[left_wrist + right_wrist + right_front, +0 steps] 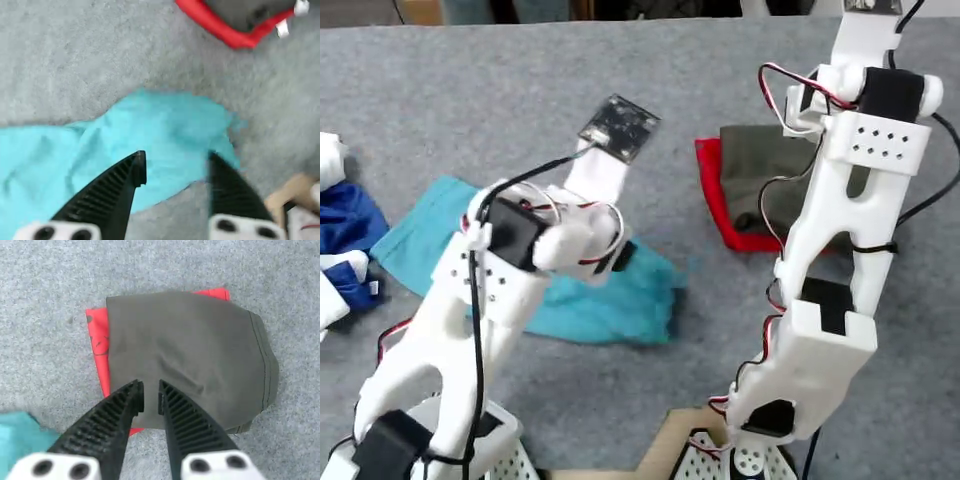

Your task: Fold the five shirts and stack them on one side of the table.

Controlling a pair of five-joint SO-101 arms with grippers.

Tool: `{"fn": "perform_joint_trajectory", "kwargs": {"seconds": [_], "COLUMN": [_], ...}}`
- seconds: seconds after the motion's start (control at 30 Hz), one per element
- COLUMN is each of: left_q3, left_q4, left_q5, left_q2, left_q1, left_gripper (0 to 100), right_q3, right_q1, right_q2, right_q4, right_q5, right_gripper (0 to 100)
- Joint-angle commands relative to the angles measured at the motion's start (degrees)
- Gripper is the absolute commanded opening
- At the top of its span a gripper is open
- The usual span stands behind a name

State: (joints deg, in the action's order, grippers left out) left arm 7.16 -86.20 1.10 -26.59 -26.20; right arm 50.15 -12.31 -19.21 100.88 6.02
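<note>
The grey felt-like tabletop (pixel 470 90) carries all the laundry I have to work with. Toward the left arm's side lies a crumpled turquoise cotton shirt (pixel 620 300), spread flat but not yet folded. My left claw (pixel 176 162) hangs well above the far side of its right part, half open with nothing between the fingers. On the right arm's side sits the stack: a folded dark olive shirt (pixel 190 350) resting on a folded red shirt (pixel 97 345), whose rim peeks out along one side. My right claw (pixel 151 390) hovers over that olive shirt, drawn almost clenched, grasping nothing. A heap of blue and white garments (pixel 345 225) waits at the far left edge.

I judge the turquoise shirt to be light, limp and prone to bunching, so it will sag and drag when lifted. I would pinch it at a hem corner near the wrinkled edge, catching one layer only, and pull low across the tabletop so the cloth stays flat.
</note>
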Motion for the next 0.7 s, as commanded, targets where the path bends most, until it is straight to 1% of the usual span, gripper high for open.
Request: {"fn": "perform_joint_trajectory", "kwargs": {"seconds": [0.0, 0.07, 0.13, 0.2, 0.3, 0.33, 0.4, 0.47, 0.57, 0.6, 0.67], "left_q3": [-6.55, -8.75, -8.40, -4.35, 2.24, 3.21, 1.80, -2.42, -12.79, -16.57, -24.84], "left_q4": [-2.37, -2.64, -0.09, 5.45, 15.47, 17.93, 18.99, 17.23, 13.71, 12.92, 10.37], "left_q5": [4.66, 4.92, 4.92, 4.84, 4.84, 4.92, 5.01, 5.89, 9.76, 11.60, 14.68], "left_q2": [-3.78, -4.75, -4.13, -1.32, 6.86, 10.55, 18.46, 26.64, 39.03, 43.52, 52.22], "left_q1": [6.55, 15.16, 25.54, 34.24, 43.56, 45.49, 47.87, 48.13, 47.96, 47.52, 47.08], "left_gripper": [27, 27, 27, 27, 27, 27, 27, 25, 22, 21, 18], "right_q3": [-2.51, -4.97, -8.04, -10.95, -15.25, -17.01, -21.67, -26.86, -33.71, -35.30, -36.88], "right_q1": [2.37, 4.48, 7.65, 11.69, 18.73, 21.19, 25.58, 28.48, 32.26, 33.41, 34.99], "right_q2": [2.77, 2.77, 3.03, 3.12, 2.77, 2.68, 2.59, 1.45, -2.07, -3.47, -6.37], "right_q4": [0.26, 0.26, 0.26, 0.26, 0.26, 0.00, -1.49, -5.36, -10.20, -10.73, -11.34], "right_q5": [-0.26, -0.44, -0.44, -0.44, -0.44, -0.26, -0.09, -0.44, -0.18, -0.18, -0.18], "right_gripper": [6.8, 6.8, 6.8, 6.8, 6.9, 6.9, 9.3, 17.4, 30.7, 33.4, 34.7]}}
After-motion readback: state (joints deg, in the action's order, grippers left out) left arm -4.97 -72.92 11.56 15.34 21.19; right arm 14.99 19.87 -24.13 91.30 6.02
